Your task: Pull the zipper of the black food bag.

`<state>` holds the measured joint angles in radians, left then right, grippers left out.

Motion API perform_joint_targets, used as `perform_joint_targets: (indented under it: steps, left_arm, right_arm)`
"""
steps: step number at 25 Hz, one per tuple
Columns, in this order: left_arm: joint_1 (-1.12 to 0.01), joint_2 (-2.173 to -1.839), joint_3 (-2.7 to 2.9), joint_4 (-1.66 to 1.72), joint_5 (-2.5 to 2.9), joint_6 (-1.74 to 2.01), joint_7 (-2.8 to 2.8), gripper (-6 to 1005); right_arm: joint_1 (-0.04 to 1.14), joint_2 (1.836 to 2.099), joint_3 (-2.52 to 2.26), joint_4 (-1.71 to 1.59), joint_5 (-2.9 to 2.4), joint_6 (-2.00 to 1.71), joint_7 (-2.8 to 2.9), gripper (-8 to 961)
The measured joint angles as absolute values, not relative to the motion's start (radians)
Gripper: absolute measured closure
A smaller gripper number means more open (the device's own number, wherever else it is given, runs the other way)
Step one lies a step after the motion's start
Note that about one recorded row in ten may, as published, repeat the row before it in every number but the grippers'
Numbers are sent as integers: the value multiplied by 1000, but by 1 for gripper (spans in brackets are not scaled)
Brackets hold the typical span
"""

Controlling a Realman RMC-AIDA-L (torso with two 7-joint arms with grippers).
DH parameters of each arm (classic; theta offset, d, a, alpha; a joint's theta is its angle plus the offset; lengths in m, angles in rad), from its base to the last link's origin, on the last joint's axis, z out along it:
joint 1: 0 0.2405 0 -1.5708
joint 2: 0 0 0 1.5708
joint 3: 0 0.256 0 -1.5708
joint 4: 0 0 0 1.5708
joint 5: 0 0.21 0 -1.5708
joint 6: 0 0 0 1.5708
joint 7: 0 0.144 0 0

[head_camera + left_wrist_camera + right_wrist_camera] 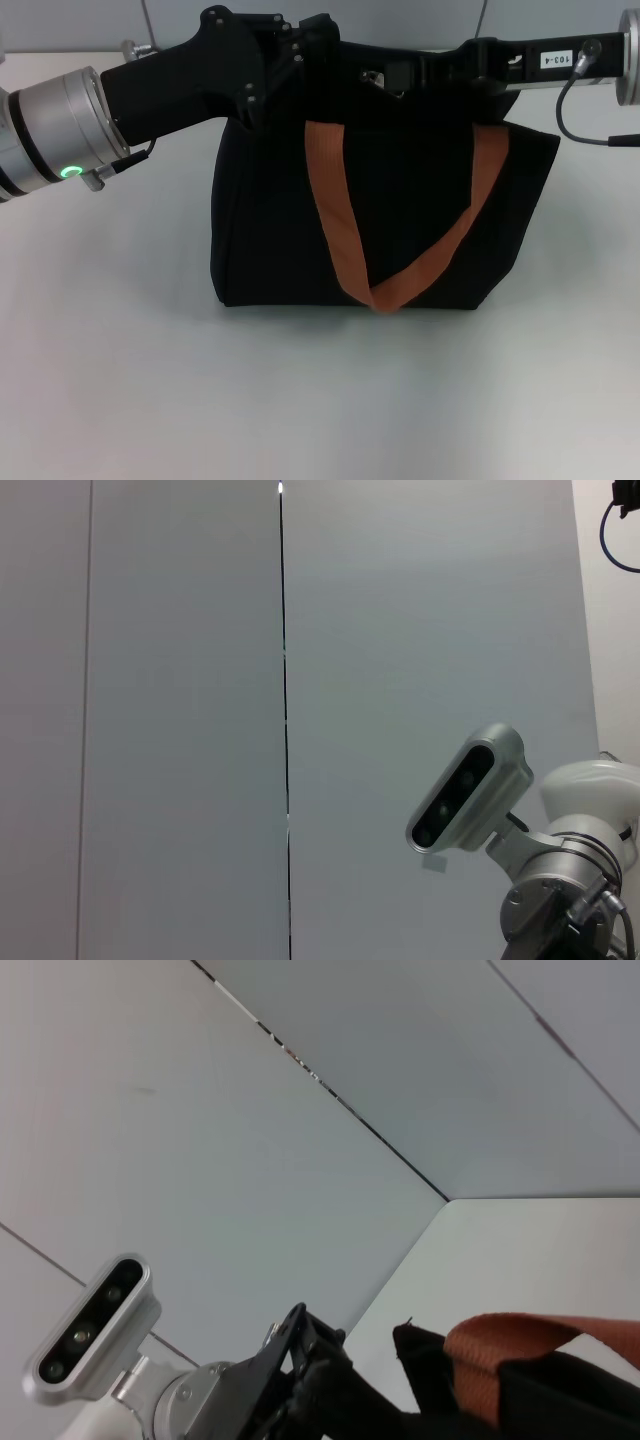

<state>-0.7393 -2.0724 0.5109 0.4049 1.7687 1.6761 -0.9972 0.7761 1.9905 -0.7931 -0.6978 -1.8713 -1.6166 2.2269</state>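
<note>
**Zipper pull: both claws at the bag top, progress unclear**

Bag first: the black food bag [385, 215] stands upright in the middle of the white surface [300, 400], one orange strap handle [400, 230] hanging in a V down its front face. Your left claw [300, 50] is at the bag's top left corner, arm coming in level from the left side. Your right claw [405, 72] reaches in from the right, arm also about horizontal, its tip over the top edge near the bag's middle.

Zipper [376, 78]: only a small silvery glint shows on the top edge, just beside the right claw's tip. You can take that as the slider, but it is too small to be sure. The track itself is hidden behind the top edge, so you can't tell how much is zipped or open.

Claw states: black fingers against black fabric, but both are closed, the left most likely gripping something; I cannot tell whether the right is gripping. The left looks placed to brace the corner and the right to work the tab; that's a guess from position only.

Wrist views give you little: the left wrist view shows only wall panels and the other arm's camera housing; the right wrist view shows a strap and a bit of black fabric near a claw's dark linkage.

Judgement: you're at the grasp-or-pull stage, and no completed pull is visible.
</note>
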Motion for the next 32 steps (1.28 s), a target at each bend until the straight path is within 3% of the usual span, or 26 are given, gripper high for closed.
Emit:
perform_joint_targets:
  steps: [9, 21, 32]
  left_arm:
    - [-738, -2072, 508, 405, 1769, 1684, -997, 965]
    - [-736, -2072, 510, 404, 1769, 1689, -996, 964]
    - [-735, -2072, 508, 403, 1768, 1692, -994, 965]
  right_arm:
    - [788, 1977, -791, -707, -1872, -1616, 2276, 953]
    - [887, 1921, -806, -706, -1958, -1624, 2448, 953]
    - [953, 1911, -805, -709, -2043, -1644, 2493, 954]
